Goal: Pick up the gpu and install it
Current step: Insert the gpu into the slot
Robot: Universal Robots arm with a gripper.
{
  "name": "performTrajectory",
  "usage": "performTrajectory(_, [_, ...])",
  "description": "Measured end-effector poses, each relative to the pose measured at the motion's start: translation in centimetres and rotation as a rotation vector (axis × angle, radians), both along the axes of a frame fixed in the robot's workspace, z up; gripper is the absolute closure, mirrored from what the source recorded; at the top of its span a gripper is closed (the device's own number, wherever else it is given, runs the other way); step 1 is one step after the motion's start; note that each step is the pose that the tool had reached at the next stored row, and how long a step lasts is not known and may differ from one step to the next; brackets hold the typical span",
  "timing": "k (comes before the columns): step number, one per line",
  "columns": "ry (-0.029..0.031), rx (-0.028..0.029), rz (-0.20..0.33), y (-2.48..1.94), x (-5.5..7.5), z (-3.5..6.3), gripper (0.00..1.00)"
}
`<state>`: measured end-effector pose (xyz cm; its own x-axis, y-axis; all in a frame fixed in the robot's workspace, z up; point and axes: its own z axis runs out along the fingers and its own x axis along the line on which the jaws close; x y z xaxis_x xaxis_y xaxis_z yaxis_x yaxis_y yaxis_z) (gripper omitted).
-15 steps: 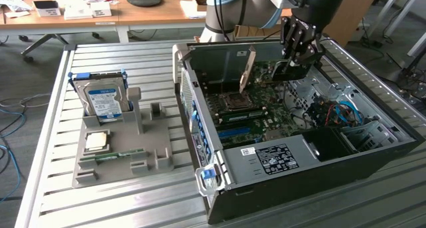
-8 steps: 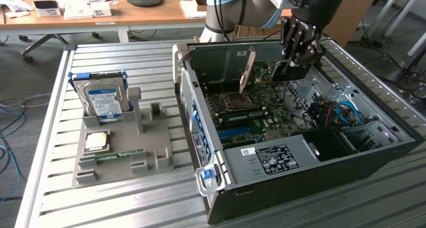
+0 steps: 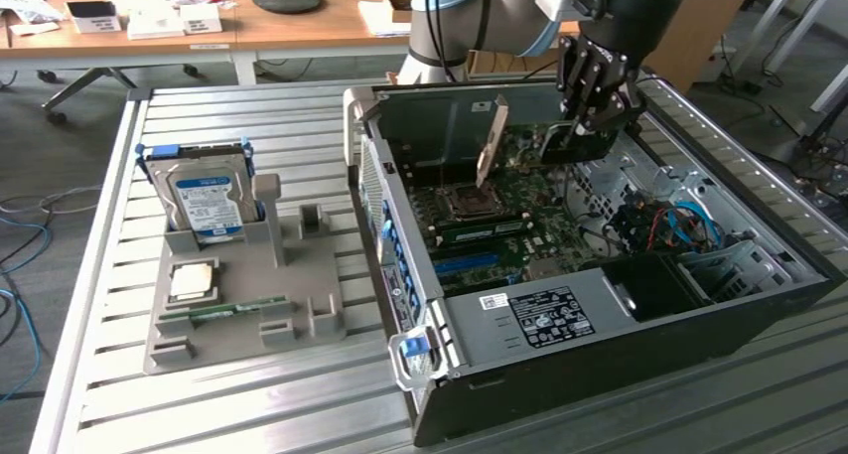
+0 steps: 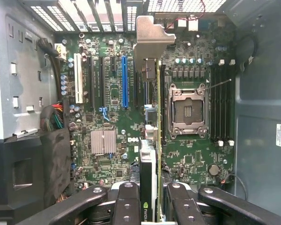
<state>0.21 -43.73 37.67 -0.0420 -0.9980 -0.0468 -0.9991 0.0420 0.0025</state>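
The gpu (image 4: 158, 140) appears edge-on in the wrist view, a green board with a dark cooler and a silvery end bracket (image 4: 150, 37). My gripper (image 4: 152, 201) is shut on it, one finger on each face. In the exterior view my gripper (image 3: 590, 111) holds the gpu (image 3: 563, 144) upright inside the open computer case (image 3: 597, 375), just above the motherboard (image 3: 530, 226) near the case's back wall. The card's bracket (image 3: 494, 141) points toward the exterior view's left. The card hangs between a blue expansion slot (image 4: 124, 79) and the processor socket (image 4: 187, 110); I cannot tell whether its edge touches a slot.
A grey fixture tray (image 3: 245, 305) lies on the slatted table at the exterior view's left. It carries an upright hard drive (image 3: 210, 198), a processor chip (image 3: 193, 280) and a memory stick (image 3: 218, 310). Cables (image 3: 662, 226) and a power supply (image 3: 557, 315) crowd the case.
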Motion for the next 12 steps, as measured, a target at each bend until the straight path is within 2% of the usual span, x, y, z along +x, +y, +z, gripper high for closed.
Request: performTrajectory(12, [0.0000, 0.0003, 0.000, 0.00, 0.00, -0.35, 0.73])
